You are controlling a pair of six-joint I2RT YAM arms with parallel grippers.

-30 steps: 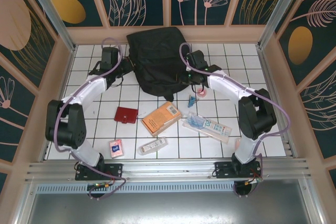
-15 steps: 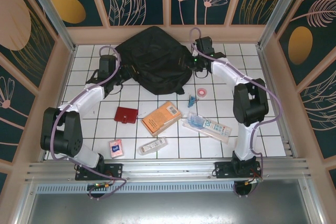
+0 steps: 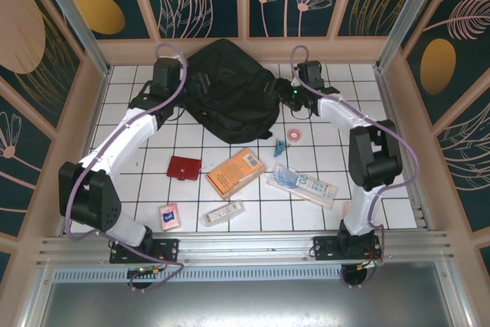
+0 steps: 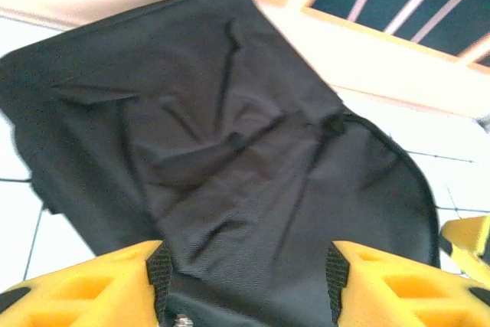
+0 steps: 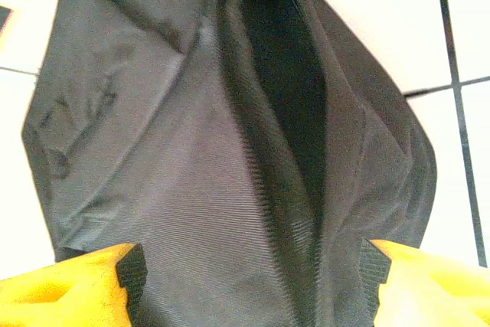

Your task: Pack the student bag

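Step in hand: I think the student bag point(image 3: 230, 97) was being made ready, with its mouth pulled wide so things could go in.
Doing it well, left side: the left gripper point(image 4: 246, 285) should pinch just one fold of cloth near the bag's edge, not a big bunch, and hold it down so the bag did not slide.
Doing it well, right side: the right gripper point(image 5: 253, 269) should grab the loose flap beside the zip teeth point(image 5: 260, 189) and lift it slowly. A quick tug could drag the whole soft bag along.
Left gripper: its yellow fingers point(image 4: 92, 285) were apart and held nothing. The black cloth lay right in front of them.
Student bag: it lay flat at the far end of the table point(image 3: 352, 197), close to the back wall, between the two grippers.
Bag mouth: a long dark slit point(image 5: 283, 74) was open a little, and it ran away from the right gripper.
Right gripper: its fingers were wide apart too, and empty. The bag's cloth sat just ahead, with the slit lined up near the middle.
Things waiting: the red wallet point(image 3: 184, 167), the orange book point(image 3: 236, 172) and the long packet point(image 3: 301, 184) lay on the tiles nearer the arms, well apart from both grippers.
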